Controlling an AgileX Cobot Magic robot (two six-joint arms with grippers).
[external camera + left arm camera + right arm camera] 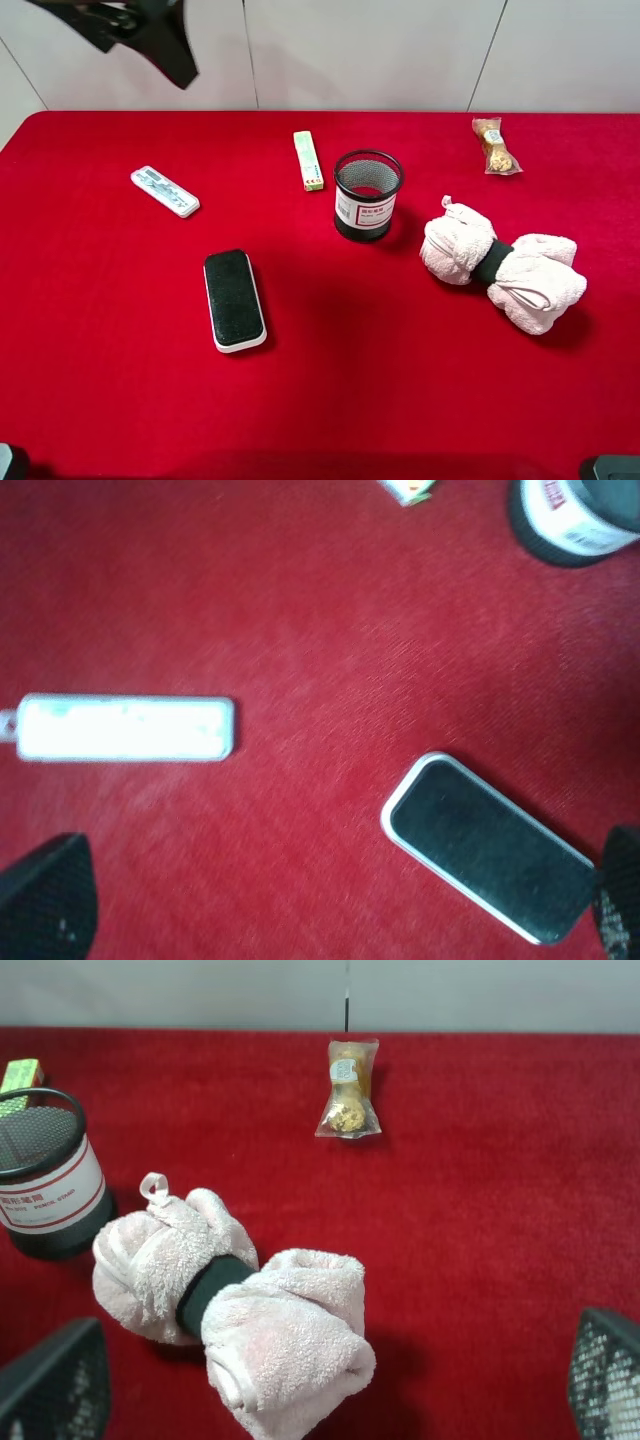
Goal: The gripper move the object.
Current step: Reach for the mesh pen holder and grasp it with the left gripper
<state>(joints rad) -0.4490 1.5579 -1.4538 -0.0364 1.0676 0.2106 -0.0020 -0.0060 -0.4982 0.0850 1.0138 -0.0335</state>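
Note:
The black wire-mesh pen cup [367, 195] stands upright on the red table, right of centre, its white-and-red label facing the front. It also shows in the left wrist view [570, 525] and the right wrist view [45, 1185]. My left gripper [330, 910] is open and empty, high above the table's left part, with both fingertips at the picture's lower corners. Only the left arm's black body [140, 30] shows at the top left of the high view. My right gripper [330, 1380] is open and empty, above a pink towel, to the right of the cup.
A flat black-and-white eraser block [235, 300] lies front left of the cup. A white remote-like bar [165, 190] lies far left. A green-yellow stick [308, 160] lies left of the cup. A rolled pink towel [500, 265] lies right of it, and a snack packet [495, 145] at the back right.

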